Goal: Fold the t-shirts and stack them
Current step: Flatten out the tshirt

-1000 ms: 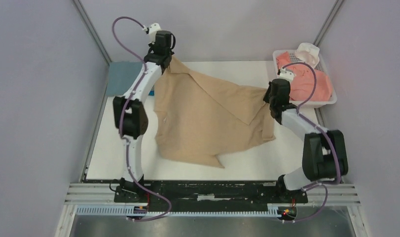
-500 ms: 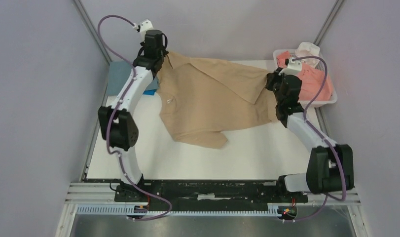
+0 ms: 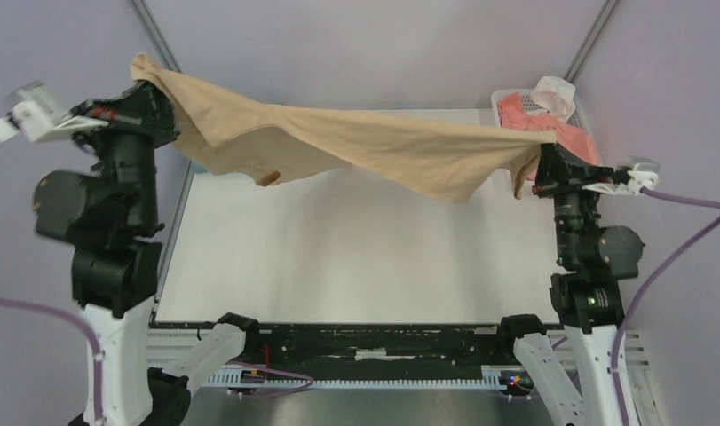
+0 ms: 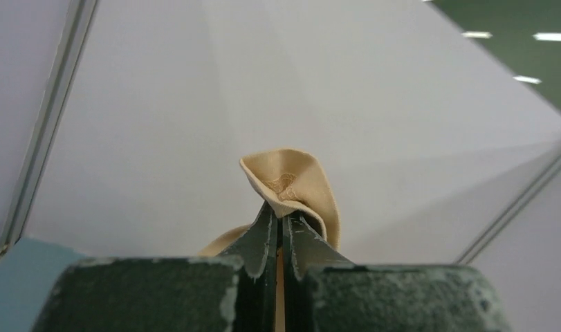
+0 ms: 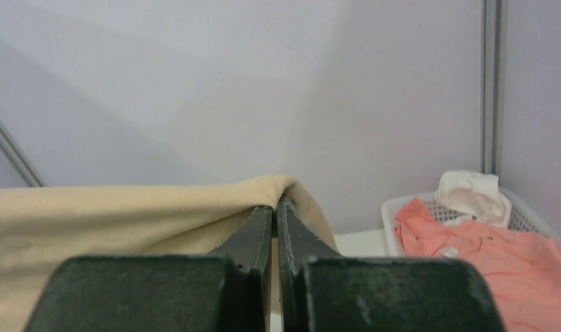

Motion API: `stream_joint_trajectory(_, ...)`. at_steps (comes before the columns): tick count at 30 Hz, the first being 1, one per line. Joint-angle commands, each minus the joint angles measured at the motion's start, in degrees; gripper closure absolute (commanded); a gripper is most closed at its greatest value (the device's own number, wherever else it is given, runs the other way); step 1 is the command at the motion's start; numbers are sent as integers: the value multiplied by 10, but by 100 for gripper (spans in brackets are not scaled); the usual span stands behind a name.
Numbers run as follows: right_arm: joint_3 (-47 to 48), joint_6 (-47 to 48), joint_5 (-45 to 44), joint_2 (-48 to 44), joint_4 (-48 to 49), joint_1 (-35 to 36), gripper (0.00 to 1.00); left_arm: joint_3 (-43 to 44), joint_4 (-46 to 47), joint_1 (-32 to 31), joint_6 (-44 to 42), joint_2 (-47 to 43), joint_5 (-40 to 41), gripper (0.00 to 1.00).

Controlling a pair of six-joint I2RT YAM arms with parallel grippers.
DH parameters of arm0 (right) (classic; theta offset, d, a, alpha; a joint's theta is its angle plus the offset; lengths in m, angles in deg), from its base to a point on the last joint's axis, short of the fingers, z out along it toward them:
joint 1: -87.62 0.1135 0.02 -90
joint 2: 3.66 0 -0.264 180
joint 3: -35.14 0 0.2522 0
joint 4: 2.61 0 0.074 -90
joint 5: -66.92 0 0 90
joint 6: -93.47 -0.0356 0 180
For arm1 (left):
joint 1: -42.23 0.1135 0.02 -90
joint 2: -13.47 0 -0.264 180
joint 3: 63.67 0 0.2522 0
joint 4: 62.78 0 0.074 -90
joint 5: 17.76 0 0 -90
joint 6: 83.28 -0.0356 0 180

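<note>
**A:** Which step is in hand here?

**B:** The spreading of the tan t-shirt (image 3: 356, 146), I think. It hangs in the air, stretched between both arms above the far part of the tabletop (image 3: 356, 266). It seems not to touch it.

**A:** How do the pincers stand?

**B:** The left pincer (image 4: 279, 216) is closed on one corner of the cloth, high at the left side. The right pincer (image 5: 274, 206) is closed on the opposite edge, near the white basket (image 3: 496, 98), where a salmon-pink t-shirt (image 5: 485, 238) lies.

**A:** And the next move?

**B:** In my judgement, both arms should come down together toward the near side with the cloth held tight, so that the shirt lands flat. If one side drops first, the sagging middle and the loose sleeve (image 3: 267, 176) could wrinkle underneath. The folding itself is not yet begun.
</note>
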Motion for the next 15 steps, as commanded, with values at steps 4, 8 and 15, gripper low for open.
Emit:
stream_joint_trajectory(4,87,-1,15,-92,-125,-3,100,101,-77,1,-15,-55,-48,98)
stream_joint_trajectory(8,97,0,24,-110,-141,-3,100,122,-78,1,-21,-55,-55,98)
stream_joint_trajectory(15,27,-20,-13,-67,-121,-3,100,75,-30,1,-43,33,-7,98)
